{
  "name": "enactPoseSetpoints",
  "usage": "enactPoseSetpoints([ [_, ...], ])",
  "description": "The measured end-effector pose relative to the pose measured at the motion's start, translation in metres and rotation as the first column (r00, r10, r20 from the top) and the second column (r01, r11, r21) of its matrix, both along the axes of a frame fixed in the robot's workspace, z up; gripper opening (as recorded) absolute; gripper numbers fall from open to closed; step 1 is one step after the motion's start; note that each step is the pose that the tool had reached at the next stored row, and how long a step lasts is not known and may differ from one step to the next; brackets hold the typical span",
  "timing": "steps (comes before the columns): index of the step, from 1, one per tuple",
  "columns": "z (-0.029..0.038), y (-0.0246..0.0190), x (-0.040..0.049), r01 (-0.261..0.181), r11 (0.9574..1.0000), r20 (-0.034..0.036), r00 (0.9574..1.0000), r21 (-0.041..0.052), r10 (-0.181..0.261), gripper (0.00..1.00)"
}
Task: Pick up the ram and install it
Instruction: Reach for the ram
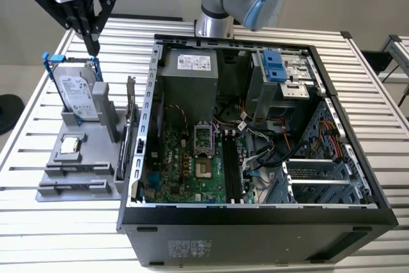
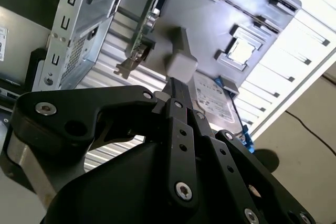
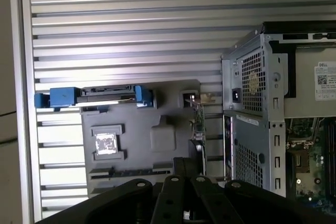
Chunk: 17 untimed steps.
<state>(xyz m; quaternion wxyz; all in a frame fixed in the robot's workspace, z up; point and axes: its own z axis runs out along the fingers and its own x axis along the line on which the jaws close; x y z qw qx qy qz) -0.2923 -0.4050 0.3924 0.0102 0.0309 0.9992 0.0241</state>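
Observation:
My gripper (image 1: 93, 45) hangs shut and empty above the back end of the grey holder (image 1: 96, 151), just over the silver hard drive (image 1: 79, 94) in its blue-handled bracket. In the second wrist view the fingers (image 2: 175, 90) press together with nothing between them. The ram appears as a thin dark strip (image 3: 131, 172) standing edge-up in a slot near the holder's front edge (image 1: 75, 169), well apart from the gripper. The long black memory slots (image 1: 231, 167) lie on the motherboard inside the open computer case (image 1: 255, 222).
A small square silver processor chip (image 1: 69, 145) rests in the holder. An expansion card (image 1: 132, 126) with a metal bracket stands between the holder and the case wall (image 1: 151, 94). The arm's base (image 1: 214, 27) is behind the case. Slatted metal table (image 1: 64, 234) lies all around.

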Motion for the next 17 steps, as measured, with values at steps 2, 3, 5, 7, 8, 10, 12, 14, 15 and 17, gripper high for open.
enactPoseSetpoints([
  [2, 0.0, -0.0002, -0.0026, -0.001, 1.0, 0.0, 1.0, 0.0, 0.001, 0.0],
  [3, 0.0, -0.0003, -0.0039, -0.001, 1.0, 0.0, 1.0, -0.0001, 0.001, 0.0],
  [5, 0.0, -0.0005, -0.0064, -0.001, 1.0, 0.0, 1.0, 0.0, 0.001, 0.0],
  [7, 0.0, -0.0006, -0.0089, -0.002, 1.0, -0.0001, 1.0, -0.0001, 0.002, 0.0],
  [8, 0.0, -0.0007, -0.01, -0.002, 1.0, 0.0, 1.0, 0.0, 0.002, 0.0],
  [10, 0.0, -0.0009, -0.0121, -0.003, 1.0, 0.0, 1.0, -0.0001, 0.003, 0.0],
  [12, 0.0, -0.001, -0.0141, -0.003, 1.0, 0.0, 1.0, 0.0, 0.003, 0.0],
  [14, 0.0, -0.0011, -0.0157, -0.004, 1.0, 0.0, 1.0, -0.0001, 0.004, 0.0],
  [15, 0.0, -0.0012, -0.0166, -0.004, 1.0, 0.0, 1.0, 0.0, 0.004, 0.0],
  [17, 0.0, -0.0014, -0.0181, -0.005, 1.0, 0.0, 1.0, -0.0001, 0.005, 0.0],
])
